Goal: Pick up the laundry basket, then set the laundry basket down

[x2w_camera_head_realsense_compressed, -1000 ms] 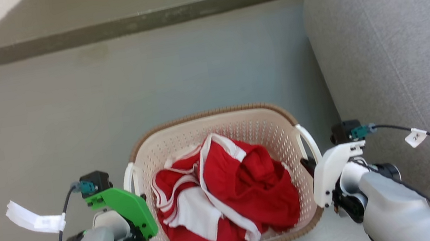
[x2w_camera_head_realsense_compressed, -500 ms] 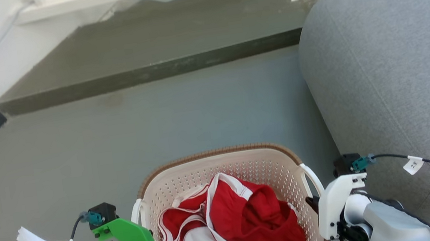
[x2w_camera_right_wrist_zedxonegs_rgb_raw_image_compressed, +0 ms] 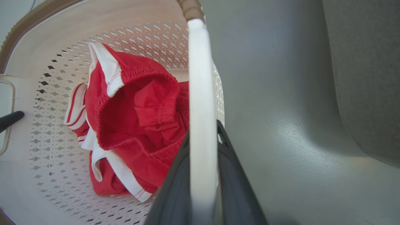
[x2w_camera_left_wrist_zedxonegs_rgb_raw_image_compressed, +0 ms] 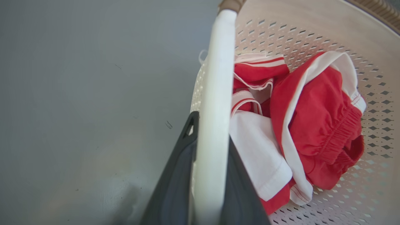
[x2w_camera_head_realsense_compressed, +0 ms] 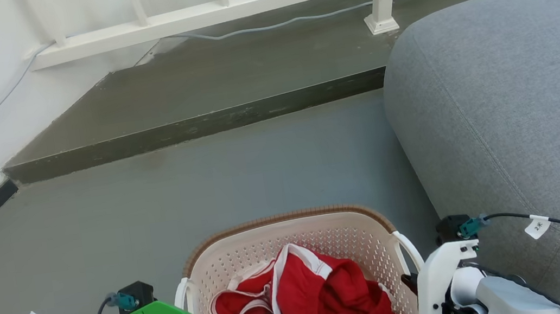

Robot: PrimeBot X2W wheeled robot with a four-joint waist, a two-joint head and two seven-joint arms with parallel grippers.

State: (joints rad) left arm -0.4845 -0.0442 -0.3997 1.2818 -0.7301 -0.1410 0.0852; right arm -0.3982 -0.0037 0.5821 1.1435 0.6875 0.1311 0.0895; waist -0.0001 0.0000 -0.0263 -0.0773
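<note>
— White plastic handle (x2w_camera_left_wrist_zedxonegs_rgb_raw_image_compressed: 218,62) with two dark fingers (x2w_camera_left_wrist_zedxonegs_rgb_raw_image_compressed: 175,181) on it. Is the left gripper (x2w_camera_left_wrist_zedxonegs_rgb_raw_image_compressed: 211,131) holding tight?
— Yes. It pinches that handle, one finger on each side. The right gripper (x2w_camera_right_wrist_zedxonegs_rgb_raw_image_compressed: 203,131) pinches the other handle (x2w_camera_right_wrist_zedxonegs_rgb_raw_image_compressed: 198,62) the same way.
— Where is the basket (x2w_camera_head_realsense_compressed: 288,215)?
— At the bottom middle of the head view, between the two grippers. Red and white clothes (x2w_camera_head_realsense_compressed: 326,293) lie inside. The grey sofa (x2w_camera_head_realsense_compressed: 514,107) fills the right of the frame, close beside it.
— Is it up off the floor (x2w_camera_head_realsense_compressed: 208,189)?
— I cannot tell for sure.
— What could go wrong?
— The handles look smooth and thin. I think one could slip through the fingers if one arm goes faster than the other. Then the basket tips and the clothes spill out.
— Anything else?
— The basket could bump the sofa if it swings that way. And if it comes down crooked, one corner hits the floor first, and it may twist out of a grip.
</note>
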